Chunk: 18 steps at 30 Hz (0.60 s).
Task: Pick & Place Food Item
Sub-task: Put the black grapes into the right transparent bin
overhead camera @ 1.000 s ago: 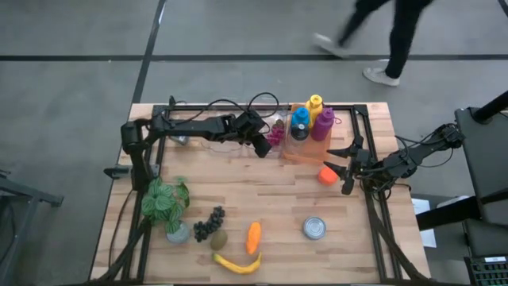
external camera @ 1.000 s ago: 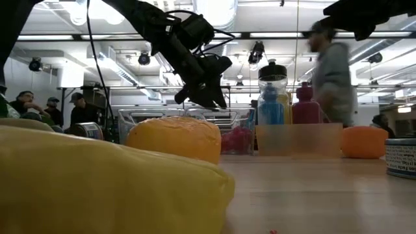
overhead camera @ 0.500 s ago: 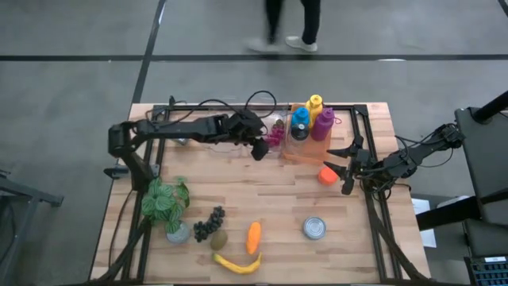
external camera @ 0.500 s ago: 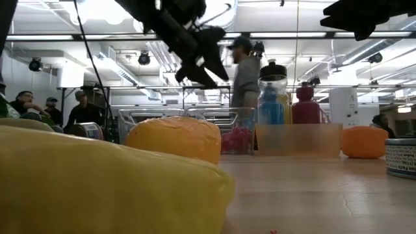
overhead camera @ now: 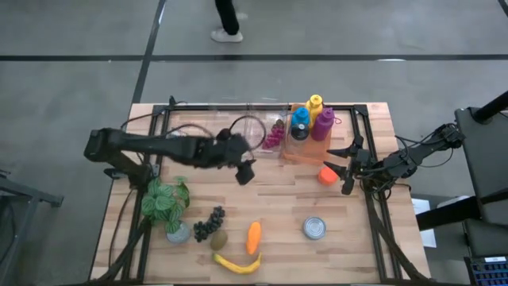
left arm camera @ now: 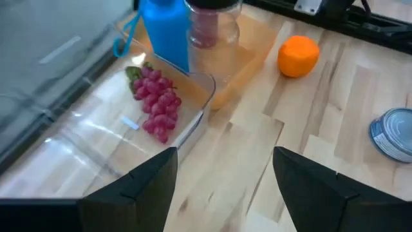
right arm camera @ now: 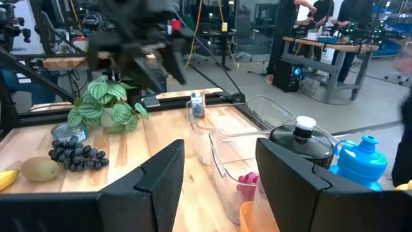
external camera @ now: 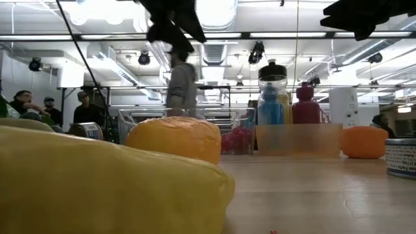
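Red grapes lie in a clear container at the table's far side; they also show in the left wrist view. My left gripper hangs open and empty above the bare wood just near of that container; its wrist view looks past the fingers at the grapes. An orange rests on the table at the right. My right gripper is open and empty just right of the orange. Dark grapes, a kiwi, a carrot and a banana lie near the front edge.
An orange tray with four bottles stands at the far side, right of the clear container. A can stands front right and a potted plant front left. A person walks behind the table.
My left gripper has drawn back from above the clear container toward the table's near edge and a little left, rising as it went, and stays open and empty. A person has walked across behind the table.
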Motion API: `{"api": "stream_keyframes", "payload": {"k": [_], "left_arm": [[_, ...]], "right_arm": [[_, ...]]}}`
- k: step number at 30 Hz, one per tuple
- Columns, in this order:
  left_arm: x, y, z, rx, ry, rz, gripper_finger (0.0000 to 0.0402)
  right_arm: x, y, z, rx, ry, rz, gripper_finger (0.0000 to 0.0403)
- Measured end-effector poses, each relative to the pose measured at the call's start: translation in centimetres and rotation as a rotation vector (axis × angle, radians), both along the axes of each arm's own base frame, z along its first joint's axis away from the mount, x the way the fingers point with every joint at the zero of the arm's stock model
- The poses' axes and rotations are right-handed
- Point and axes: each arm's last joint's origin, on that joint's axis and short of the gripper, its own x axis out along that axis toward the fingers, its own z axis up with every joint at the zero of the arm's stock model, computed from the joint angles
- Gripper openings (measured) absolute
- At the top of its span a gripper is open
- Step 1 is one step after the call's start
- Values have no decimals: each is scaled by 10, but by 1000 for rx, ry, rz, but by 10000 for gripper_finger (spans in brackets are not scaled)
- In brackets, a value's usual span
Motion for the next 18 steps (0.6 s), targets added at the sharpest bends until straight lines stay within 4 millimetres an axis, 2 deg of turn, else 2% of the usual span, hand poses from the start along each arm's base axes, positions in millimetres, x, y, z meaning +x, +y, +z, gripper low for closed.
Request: {"api": "stream_keyframes", "payload": {"k": [9, 18], "left_arm": [[-35, -60, 5, 5, 27, 88, 262], [-60, -98, -2, -118, 68, 138, 262]], "right_arm": [[0, 0, 0, 0, 0, 0, 190], [0, 0, 0, 0, 0, 0, 190]]}}
